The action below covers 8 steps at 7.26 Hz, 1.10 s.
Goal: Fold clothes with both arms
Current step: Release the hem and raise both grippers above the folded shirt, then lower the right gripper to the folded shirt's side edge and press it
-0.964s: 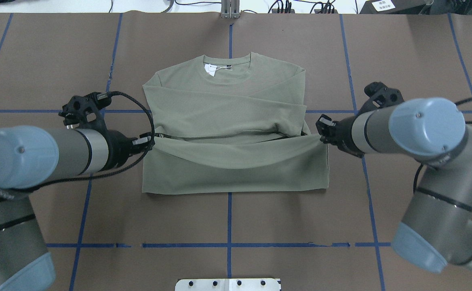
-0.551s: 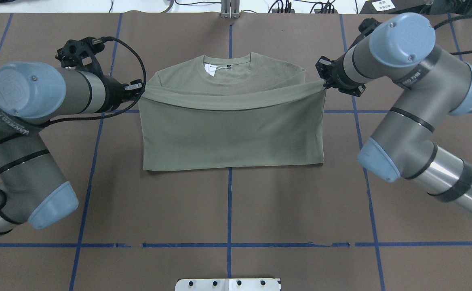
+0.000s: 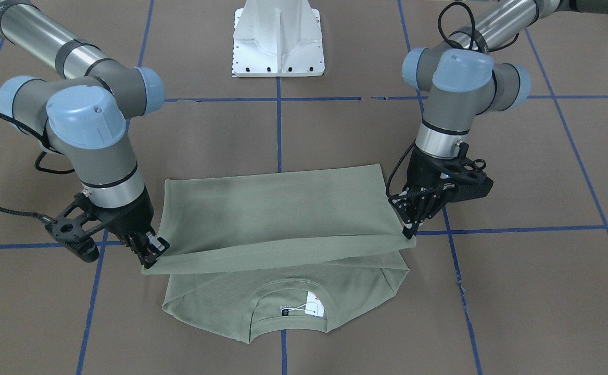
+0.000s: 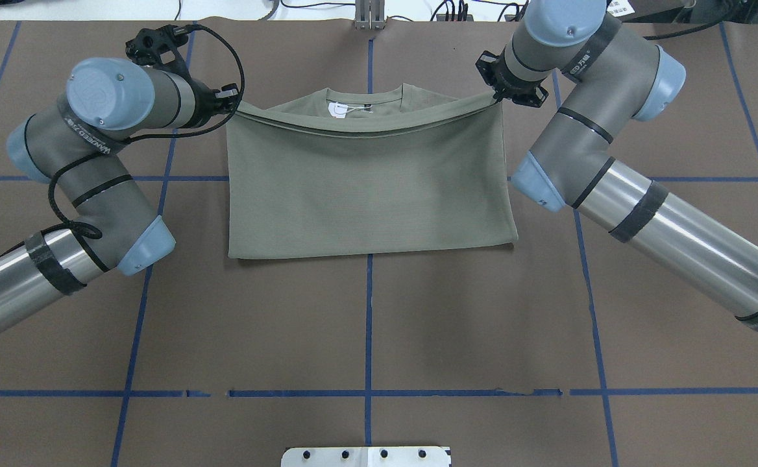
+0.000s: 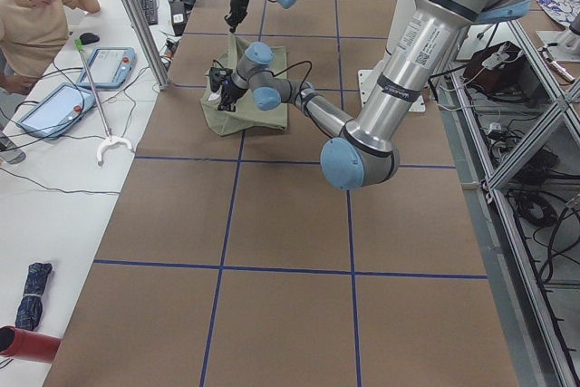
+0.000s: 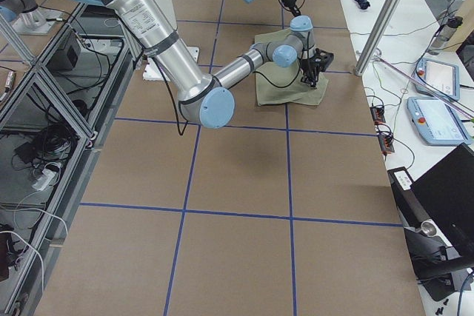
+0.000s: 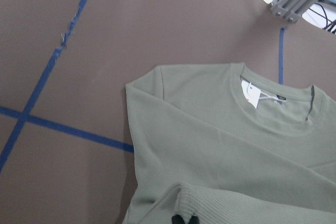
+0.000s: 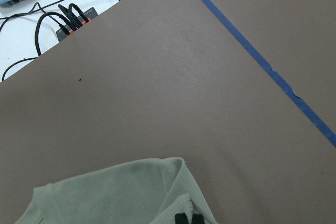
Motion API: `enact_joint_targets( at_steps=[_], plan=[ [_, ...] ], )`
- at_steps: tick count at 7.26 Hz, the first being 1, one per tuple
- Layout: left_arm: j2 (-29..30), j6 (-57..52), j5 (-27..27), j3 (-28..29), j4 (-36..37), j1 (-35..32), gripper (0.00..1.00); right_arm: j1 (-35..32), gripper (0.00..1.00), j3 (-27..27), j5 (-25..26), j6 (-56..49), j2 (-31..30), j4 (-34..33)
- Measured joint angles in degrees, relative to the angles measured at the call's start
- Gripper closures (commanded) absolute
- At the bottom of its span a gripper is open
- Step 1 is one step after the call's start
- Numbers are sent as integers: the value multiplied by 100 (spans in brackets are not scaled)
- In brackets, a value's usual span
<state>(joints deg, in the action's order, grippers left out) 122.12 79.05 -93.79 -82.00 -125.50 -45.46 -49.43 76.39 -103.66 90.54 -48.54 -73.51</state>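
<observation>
Midway through folding the shirt point(image 4: 366, 188) in half on the desk point(image 4: 366, 324). Lower half doubled over the upper, with the hem point(image 4: 366, 124) held raised in a shallow sag just short of the collar point(image 4: 367, 96), on the robot's side of it. Collar and white hang tag point(image 4: 338, 110) showing uncovered, flat on the desk.

Left arm point(image 4: 126, 97) out beside the collar on the robot's left, jaws pinched shut on that hem corner, the ribbed edge bunched at the fingertips point(image 7: 177, 219) in the wrist view. Right arm point(image 4: 574, 45) mirrored on the collar's other side, jaws likewise clamped on the opposite corner.

Judged next: lowering both corners together and letting go, hem laid level just short of the collar.

Risks from here:
- Uneven lowering, leaving one corner closer to the collar than the other and a skewed fold.
- Too much pull between the two pinches, dragging the under layer and shifting the collar off the blue centre line point(image 4: 367, 311).
- Too little pull, letting the sagging middle land first and trap a wrinkle.
- Opening while high above the collar, dropping the knit in a loose roll.
- A thin pinch on stretchy rib, prone to slipping out early on one side.
</observation>
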Motion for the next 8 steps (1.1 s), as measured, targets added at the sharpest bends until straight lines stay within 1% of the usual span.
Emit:
enact_joint_targets(
  at_steps=[1, 2, 3, 4, 5, 6, 7, 8],
  plan=[
    [79, -19, 6, 425, -392, -13, 100, 7, 100, -384, 17, -6, 123, 228],
    [120, -29, 11, 697, -648, -14, 100, 11, 100, -658, 36, -9, 195, 412],
    [139, -34, 15, 837, -789, -15, 93, 14, 94, -812, 54, -10, 222, 567],
    [162, -35, 16, 895, -850, -15, 75, 17, 70, -882, 66, -10, 240, 643],
    [193, -32, 13, 914, -870, -15, 65, 26, 53, -910, 71, -8, 256, 673],
    [212, -33, 11, 919, -877, -15, 61, 29, 19, -919, 73, -5, 257, 683],
    [217, -36, 8, 920, -881, -17, 61, 29, 0, -912, 73, 6, 260, 687],
    [215, -40, 5, 905, -904, -26, 60, 27, 0, -842, 66, 38, 261, 696]
  ],
)
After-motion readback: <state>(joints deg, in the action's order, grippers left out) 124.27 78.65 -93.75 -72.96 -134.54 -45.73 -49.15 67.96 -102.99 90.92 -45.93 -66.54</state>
